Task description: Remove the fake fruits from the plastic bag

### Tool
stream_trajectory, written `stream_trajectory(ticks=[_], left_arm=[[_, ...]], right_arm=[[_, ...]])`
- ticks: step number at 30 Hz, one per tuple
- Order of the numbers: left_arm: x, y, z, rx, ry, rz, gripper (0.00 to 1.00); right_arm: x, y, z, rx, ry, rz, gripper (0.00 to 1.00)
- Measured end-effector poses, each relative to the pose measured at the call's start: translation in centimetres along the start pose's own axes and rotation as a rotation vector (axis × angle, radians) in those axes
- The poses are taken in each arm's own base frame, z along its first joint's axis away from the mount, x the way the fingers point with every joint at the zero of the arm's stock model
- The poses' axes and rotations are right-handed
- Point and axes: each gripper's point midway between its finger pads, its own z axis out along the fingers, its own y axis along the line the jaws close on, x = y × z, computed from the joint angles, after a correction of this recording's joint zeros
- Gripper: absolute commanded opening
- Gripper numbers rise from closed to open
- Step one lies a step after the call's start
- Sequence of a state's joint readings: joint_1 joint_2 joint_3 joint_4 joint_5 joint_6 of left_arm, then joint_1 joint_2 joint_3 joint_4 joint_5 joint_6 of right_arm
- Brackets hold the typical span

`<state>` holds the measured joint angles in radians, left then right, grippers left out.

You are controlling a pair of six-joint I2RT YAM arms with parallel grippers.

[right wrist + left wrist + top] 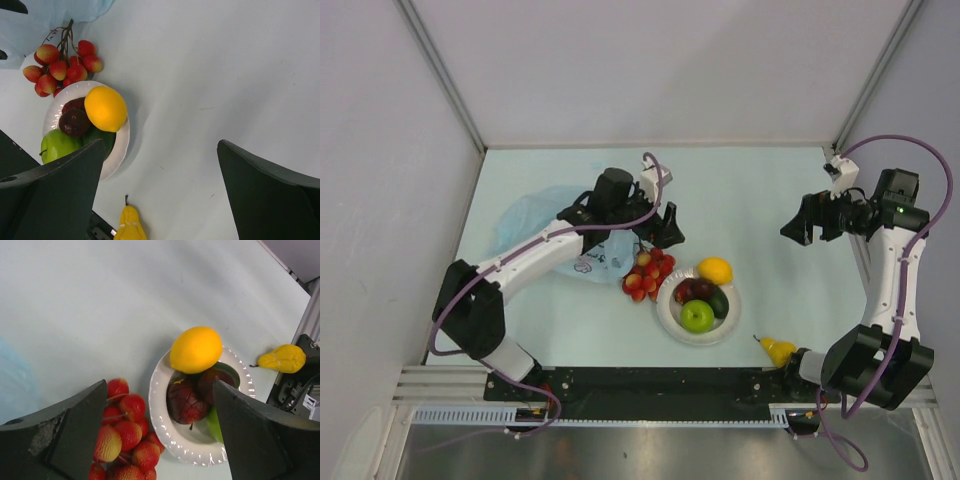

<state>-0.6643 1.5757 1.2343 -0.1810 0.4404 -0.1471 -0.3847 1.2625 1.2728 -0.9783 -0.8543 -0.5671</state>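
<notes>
While the left end effector (657, 230) hangs wide open and empty over the grapes (647, 275) at the plastic bag (530, 215) edge, right end effector (807, 222) likewise, a bump could roll the rim-perched lemon (715, 270) off the plate (670, 320).

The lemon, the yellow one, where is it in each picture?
Top external: the lemon is right of centre, at the far right rim of the white plate.
Left wrist: the lemon is near the middle, at the plate's upper rim.
Right wrist: the lemon is left of centre, on the plate's right side.
Shared landmark: the white plate holding the other fruits shows in all three views.
</notes>
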Motion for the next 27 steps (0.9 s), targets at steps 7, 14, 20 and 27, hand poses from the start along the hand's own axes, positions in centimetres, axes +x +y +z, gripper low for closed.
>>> stream_trajectory(ticks=[7,14,20,27], left_arm=[[4.3,7.6,-0.5,-0.137,0.074,-0.134,0.82],[5.3,19.6,-5.5,-0.441,0.054,-0.195,0.83],[2.5,14.2,-2.5,-0.27,0.031,-0.114,0.71],[3.5,9.7,-0.3,-0.181,0.054,-0.25,0.7]], right_arm=[[-0.1,-0.1,0.3,-0.007,-0.007,0.036,1.0],[0.2,0.0,0.4,-0.014,-0.005,0.048,1.0],[0.9,0.0,0.6,-0.02,0.005,0.081,1.0],[0.9,-0.1,0.2,-0.009,-0.007,0.094,1.0]])
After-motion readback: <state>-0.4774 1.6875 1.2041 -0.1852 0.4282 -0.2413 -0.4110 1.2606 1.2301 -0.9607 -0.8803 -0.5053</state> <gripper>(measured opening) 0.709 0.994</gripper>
